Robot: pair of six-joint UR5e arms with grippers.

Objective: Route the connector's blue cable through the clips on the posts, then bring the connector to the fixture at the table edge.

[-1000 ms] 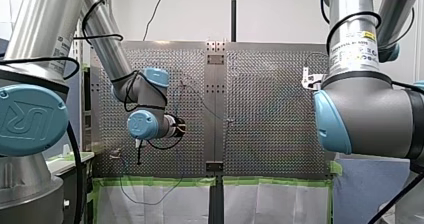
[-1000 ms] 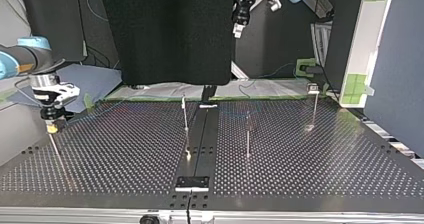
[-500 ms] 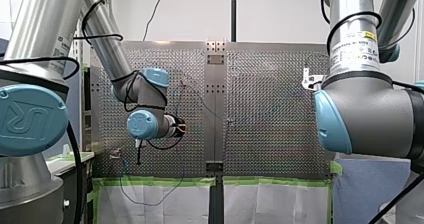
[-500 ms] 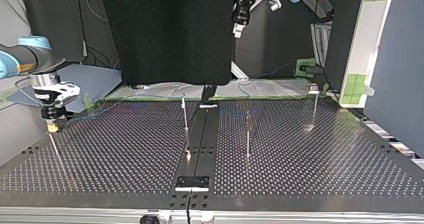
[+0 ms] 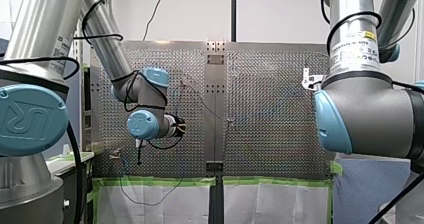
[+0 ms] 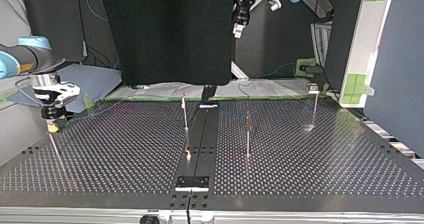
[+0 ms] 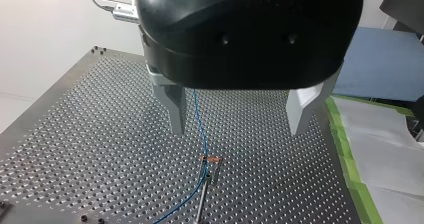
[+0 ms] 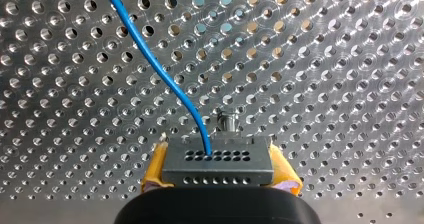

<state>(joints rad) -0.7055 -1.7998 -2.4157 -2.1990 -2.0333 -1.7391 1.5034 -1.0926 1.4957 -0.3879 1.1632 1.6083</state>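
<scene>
Right gripper [image 6: 51, 126], at top view's left, clamps connector [image 8: 217, 163] btwn yellow pads [image 8: 156, 166], low over table [image 6: 300, 174] edge. Blue cable [image 8: 165, 79] runs right thru post clips [image 7: 211, 159]. Left gripper [image 7: 237, 129] hangs high, fingers [image 7: 176, 109] spread, empty. Routing looks done; next: lower connector gently, aligned, w/o tugging cable.

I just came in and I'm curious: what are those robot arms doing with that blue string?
My right gripper is shut on the grey connector, holding it low over the perforated table. The blue cable trails away from it. My left gripper hangs open, high above a post, where the cable runs by the clip.
</scene>
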